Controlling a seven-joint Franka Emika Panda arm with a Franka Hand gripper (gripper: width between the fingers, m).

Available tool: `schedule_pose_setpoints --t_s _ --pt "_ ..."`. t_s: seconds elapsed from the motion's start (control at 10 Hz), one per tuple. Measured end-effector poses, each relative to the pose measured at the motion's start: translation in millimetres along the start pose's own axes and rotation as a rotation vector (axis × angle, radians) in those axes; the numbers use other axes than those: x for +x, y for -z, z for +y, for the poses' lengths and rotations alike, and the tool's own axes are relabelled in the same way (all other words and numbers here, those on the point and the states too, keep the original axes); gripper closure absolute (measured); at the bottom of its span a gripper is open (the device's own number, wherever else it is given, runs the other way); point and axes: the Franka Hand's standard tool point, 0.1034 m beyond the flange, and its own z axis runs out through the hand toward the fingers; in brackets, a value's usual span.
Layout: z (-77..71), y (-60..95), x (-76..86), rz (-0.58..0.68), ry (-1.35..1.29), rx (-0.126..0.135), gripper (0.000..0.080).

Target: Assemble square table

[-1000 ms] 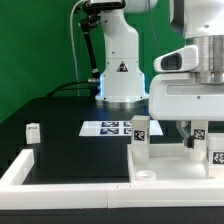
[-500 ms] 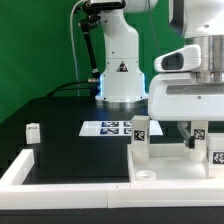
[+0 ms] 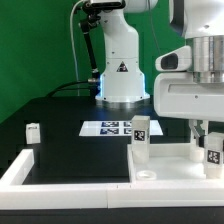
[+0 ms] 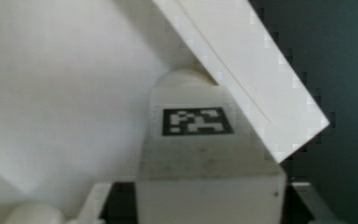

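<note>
The white square table top lies at the exterior view's right, rim up. One white tagged leg stands upright at its far-left corner. My gripper hangs over the top's right side, shut on a second tagged leg. In the wrist view this leg fills the space between my fingers, and my gripper holds it over the table top next to its raised rim. A third leg stands alone at the left.
The marker board lies flat in the middle of the black table. White border rails run along the front and left. The robot's base stands at the back.
My gripper has barely moved, and the held leg's tag has stayed in about the same place.
</note>
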Motion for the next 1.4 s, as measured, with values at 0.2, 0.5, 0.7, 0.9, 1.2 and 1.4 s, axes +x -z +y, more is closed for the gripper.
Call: schedule_pose_setpoints --t_s 0.2,0.5,0.7,0.9,1.2,1.4 --pt "1.5 0.6 -1.4 0.006 -0.289 -0.004 0.0511" --pt "2.6 0.9 -2.6 -0.076 -0.795 0.012 0.0509" --pt "3.6 -0.5 -2.2 -0.095 -1.044 0.033 0.0509" --pt "6.0 -0.3 -1.1 -0.094 -1.118 0.022 0.0509" --pt "6.5 -0.6 -1.3 -0.082 -1.158 0.016 0.0330" --pt "6.4 -0.4 -1.2 -0.082 -1.156 0.017 0.0163"
